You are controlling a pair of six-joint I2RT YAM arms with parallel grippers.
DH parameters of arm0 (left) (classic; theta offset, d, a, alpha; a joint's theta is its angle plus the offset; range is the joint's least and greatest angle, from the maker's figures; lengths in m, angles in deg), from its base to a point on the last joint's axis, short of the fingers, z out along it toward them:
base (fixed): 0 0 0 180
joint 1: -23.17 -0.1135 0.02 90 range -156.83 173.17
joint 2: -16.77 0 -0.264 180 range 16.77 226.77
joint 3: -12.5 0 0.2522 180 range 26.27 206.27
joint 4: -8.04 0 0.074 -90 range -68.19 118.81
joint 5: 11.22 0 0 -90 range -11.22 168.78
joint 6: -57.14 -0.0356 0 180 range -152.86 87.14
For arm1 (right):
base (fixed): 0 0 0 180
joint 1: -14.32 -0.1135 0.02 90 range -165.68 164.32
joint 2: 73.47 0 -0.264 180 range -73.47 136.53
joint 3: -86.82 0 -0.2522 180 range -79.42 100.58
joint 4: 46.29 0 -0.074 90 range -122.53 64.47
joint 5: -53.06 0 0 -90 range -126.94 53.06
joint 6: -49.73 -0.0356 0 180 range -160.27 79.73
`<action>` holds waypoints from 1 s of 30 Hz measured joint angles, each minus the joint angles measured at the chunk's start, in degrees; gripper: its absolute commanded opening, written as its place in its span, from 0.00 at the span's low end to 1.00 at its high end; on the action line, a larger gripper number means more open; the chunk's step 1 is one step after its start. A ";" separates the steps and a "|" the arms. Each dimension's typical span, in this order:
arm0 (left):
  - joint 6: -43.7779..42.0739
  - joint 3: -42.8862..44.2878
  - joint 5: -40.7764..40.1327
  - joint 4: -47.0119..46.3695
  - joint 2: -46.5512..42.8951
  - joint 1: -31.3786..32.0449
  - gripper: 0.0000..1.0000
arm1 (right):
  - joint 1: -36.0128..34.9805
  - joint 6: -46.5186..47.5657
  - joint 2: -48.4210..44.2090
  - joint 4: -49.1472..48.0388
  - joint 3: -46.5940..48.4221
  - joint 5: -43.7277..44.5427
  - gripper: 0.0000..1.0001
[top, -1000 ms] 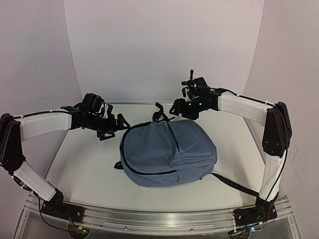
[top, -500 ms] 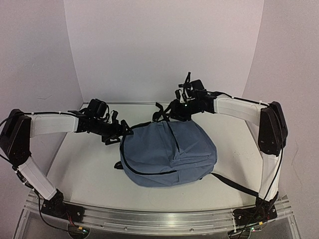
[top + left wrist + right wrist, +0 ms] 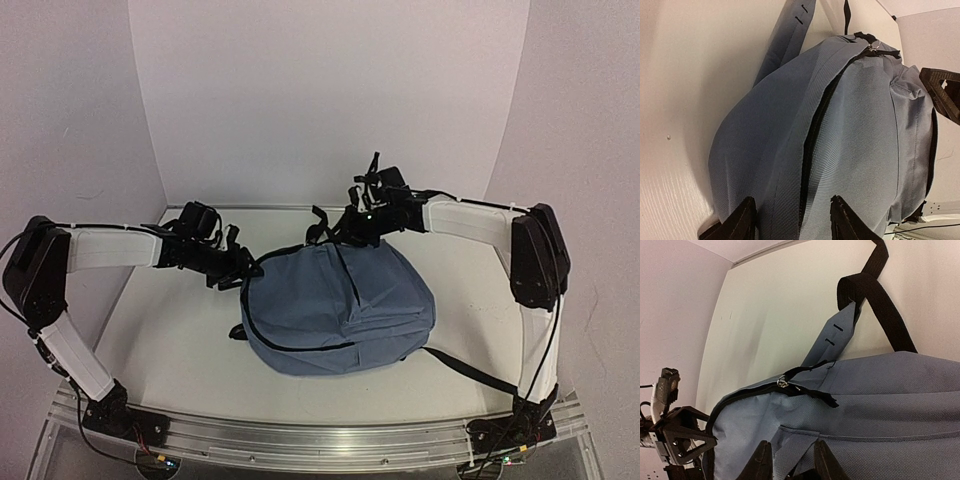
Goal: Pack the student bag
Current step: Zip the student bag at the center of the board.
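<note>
You are barely starting: the large slate-blue fabric backpack (image 3: 340, 305) is lying mid-frame on the white bench (image 3: 170, 330), its black zipper (image 3: 815, 125) hardly parted. Your right fingers (image 3: 762, 462) are pinching a fold at its upper edge. Whether your left fingers (image 3: 742, 222), straddling the zipper, are gripping, I cannot tell.

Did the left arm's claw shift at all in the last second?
Yes. The left gripper has dipped a little at the left edge of the student bag, which lies where it was.
</note>
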 measured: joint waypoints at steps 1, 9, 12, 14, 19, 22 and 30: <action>-0.10 -0.06 0.02 -0.21 0.01 0.00 0.31 | 0.00 0.04 0.15 -0.05 0.00 0.00 0.00; 0.26 -0.32 -0.56 -0.54 0.32 0.00 0.00 | -0.01 0.13 -1.27 -2.24 -3.36 0.03 0.00; 0.63 -0.36 -0.84 -0.55 0.34 0.11 0.00 | -0.14 0.11 -3.98 -3.01 -7.32 -0.11 0.00; 1.26 -0.45 -1.11 -0.59 0.34 0.11 0.00 | -0.31 0.09 -6.21 -3.46 -9.62 -0.13 0.00; 1.95 -0.69 -1.60 -0.90 0.34 0.35 0.00 | -1.55 -0.19 -11.82 -5.33 -14.79 0.11 0.00; 2.52 -0.71 -1.66 -1.35 0.34 0.50 0.00 | -2.43 -0.69 -14.77 -5.58 -17.62 0.57 0.00; 3.57 -1.84 -1.68 -3.09 0.34 0.79 0.00 | -4.09 -2.17 -18.93 -6.83 -23.87 2.23 0.00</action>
